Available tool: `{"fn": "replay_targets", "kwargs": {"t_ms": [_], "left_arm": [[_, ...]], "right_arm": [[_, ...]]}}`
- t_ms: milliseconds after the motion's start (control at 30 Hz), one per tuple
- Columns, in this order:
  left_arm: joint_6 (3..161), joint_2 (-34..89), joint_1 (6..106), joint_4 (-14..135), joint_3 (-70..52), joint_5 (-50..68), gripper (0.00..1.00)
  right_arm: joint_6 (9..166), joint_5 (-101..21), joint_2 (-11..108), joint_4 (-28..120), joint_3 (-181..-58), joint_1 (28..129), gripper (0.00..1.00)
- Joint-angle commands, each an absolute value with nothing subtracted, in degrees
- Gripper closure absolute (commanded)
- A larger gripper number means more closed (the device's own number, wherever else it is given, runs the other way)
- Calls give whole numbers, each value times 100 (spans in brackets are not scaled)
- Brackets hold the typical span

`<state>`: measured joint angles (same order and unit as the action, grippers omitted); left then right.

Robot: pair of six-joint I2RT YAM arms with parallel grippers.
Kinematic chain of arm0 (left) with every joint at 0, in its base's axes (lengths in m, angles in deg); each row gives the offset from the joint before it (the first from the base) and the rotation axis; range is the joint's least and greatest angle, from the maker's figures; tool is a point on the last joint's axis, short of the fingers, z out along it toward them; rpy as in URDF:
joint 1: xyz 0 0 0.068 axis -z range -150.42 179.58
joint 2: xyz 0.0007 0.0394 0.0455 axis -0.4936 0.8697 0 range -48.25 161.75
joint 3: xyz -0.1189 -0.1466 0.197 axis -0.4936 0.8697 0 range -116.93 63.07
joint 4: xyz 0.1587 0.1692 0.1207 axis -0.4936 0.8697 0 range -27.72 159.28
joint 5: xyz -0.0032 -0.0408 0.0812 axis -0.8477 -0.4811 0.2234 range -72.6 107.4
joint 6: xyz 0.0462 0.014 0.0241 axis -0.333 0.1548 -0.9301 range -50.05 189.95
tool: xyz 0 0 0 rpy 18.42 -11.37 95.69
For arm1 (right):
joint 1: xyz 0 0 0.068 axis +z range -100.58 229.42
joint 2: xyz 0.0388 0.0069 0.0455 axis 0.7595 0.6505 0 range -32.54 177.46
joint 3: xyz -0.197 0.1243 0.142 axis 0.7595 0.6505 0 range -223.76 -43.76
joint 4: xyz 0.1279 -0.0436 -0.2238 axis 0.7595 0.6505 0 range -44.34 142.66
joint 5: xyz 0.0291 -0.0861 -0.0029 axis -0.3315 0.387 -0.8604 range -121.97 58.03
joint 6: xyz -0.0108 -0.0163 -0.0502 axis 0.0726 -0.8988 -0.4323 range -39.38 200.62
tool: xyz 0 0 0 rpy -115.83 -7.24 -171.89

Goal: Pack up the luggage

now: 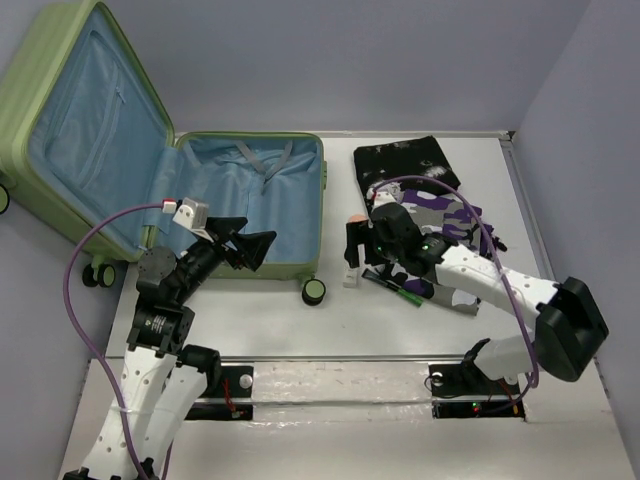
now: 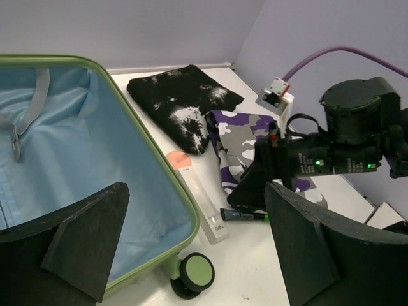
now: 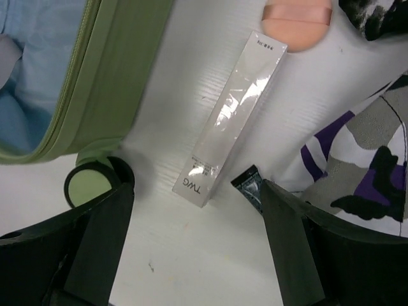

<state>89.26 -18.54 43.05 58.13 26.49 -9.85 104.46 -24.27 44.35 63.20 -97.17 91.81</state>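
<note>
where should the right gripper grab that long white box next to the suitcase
Grip the long white box mid-length, across its narrow width, coming down from above. It lies flat on the table, slim enough for the open right gripper, with bare table on both long sides there; its printed end crowds a black tube.

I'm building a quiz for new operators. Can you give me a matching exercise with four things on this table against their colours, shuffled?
Things:
1. luggage
2. TWG box
3. powder puff
4. camouflage garment

Colours:
A. peach
B. purple, grey and black
C. light green shell
D. white

Pairs: 1-C, 2-D, 3-A, 4-B
</note>
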Motion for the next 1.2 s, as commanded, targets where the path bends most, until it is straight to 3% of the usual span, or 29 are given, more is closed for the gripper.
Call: {"fn": "replay_targets", "kwargs": {"t_ms": [0,267,433,467,500,567,667,900,1100,1133,1167], "left_arm": [[8841,-1986,4311,5691,2396,-950,1],[8841,-2039,4337,5700,2396,-915,1],[8841,-2065,4355,5700,2387,-888,1],[8849,-2074,4355,5700,2378,-888,1],[8849,-2083,4364,5700,2387,-880,1],[8832,-2092,4373,5700,2387,-871,1],[8858,-2092,4381,5700,2396,-844,1],[9192,-2074,4399,5568,2449,-713,1],[9149,-2065,4390,5621,2431,-546,1],[9122,-2065,4390,5673,2431,-485,1],[9087,-2065,4390,5700,2422,-449,1]], "right_arm": [[10540,-1440,5095,6131,-10351,9363,14],[10742,-1089,6273,6122,-10845,9363,16],[10901,-903,7020,6113,-11011,9363,30],[10945,-973,7134,6104,-11099,9363,34],[11023,-983,7405,6035,-11196,9363,47],[11111,-904,7486,6034,-11223,9363,57],[11174,-693,7137,5850,-11127,9363,79],[10621,-1085,5528,5578,-11126,9469,79],[10365,-2333,6042,5146,-12457,9758,79],[10374,-2493,6263,5129,-12732,9759,76],[10382,-2616,6500,5146,-13274,9811,58]]}}
